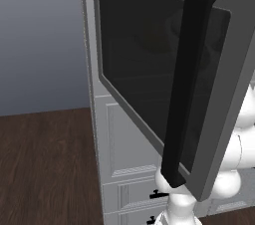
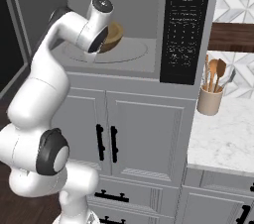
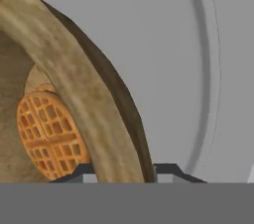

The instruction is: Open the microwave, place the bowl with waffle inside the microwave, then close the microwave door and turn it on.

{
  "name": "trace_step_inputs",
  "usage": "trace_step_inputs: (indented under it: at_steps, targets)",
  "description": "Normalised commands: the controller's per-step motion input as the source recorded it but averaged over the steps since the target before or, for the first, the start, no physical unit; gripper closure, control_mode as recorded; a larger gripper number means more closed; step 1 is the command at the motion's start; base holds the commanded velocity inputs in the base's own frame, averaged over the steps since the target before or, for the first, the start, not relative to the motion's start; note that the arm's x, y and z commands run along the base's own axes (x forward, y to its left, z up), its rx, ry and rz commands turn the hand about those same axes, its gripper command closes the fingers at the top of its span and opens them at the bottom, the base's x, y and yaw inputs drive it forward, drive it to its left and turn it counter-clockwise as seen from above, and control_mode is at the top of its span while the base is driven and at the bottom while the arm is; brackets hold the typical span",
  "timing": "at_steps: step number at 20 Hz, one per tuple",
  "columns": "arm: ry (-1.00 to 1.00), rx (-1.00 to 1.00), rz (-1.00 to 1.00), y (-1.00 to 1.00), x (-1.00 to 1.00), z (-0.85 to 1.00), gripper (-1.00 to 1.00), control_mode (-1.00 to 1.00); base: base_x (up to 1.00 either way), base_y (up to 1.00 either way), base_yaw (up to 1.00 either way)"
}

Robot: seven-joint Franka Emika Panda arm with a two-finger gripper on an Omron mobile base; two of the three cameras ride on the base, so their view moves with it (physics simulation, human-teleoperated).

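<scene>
The microwave (image 2: 186,25) stands open, its grey cavity bare to the right base view. The microwave door (image 1: 149,69) is swung out wide, and its thick black bar handle (image 1: 189,84) faces the left base camera. My arm reaches into the cavity. The gripper (image 2: 100,45) is shut on the near rim of the tan bowl (image 2: 114,34) over the round turntable (image 2: 126,52). Whether the bowl rests on the turntable I cannot tell. In the hand view the bowl's thick rim (image 3: 74,84) runs between the two fingertips of the gripper (image 3: 121,173), and the orange waffle (image 3: 49,129) lies inside it.
Grey cabinet doors (image 2: 129,134) with short black handles sit under the microwave. To the right, a beige holder of wooden utensils (image 2: 210,100) stands on a marble counter (image 2: 223,143). The open door juts out on the arm's left over dark wood floor (image 1: 45,169).
</scene>
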Motion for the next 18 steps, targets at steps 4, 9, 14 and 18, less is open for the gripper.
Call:
trace_step_inputs:
  at_steps: [4, 9, 14, 18]
  targets:
    - [0.0, 0.0, 0.0, 0.0, -0.03, 0.0, -1.0, -1.0, 0.0, 0.0, 0.0]
    - [-0.1, 0.0, 0.0, -0.08, -0.67, 0.0, -1.0, -1.0, 0.0, 0.0, 0.0]
    - [-0.33, 0.0, -0.02, -0.28, -1.0, 0.05, -1.0, -1.0, 0.0, 0.0, 0.0]
    - [-0.34, 0.0, 0.0, -0.37, -1.0, 0.12, -1.0, -1.0, 0.0, 0.0, 0.0]
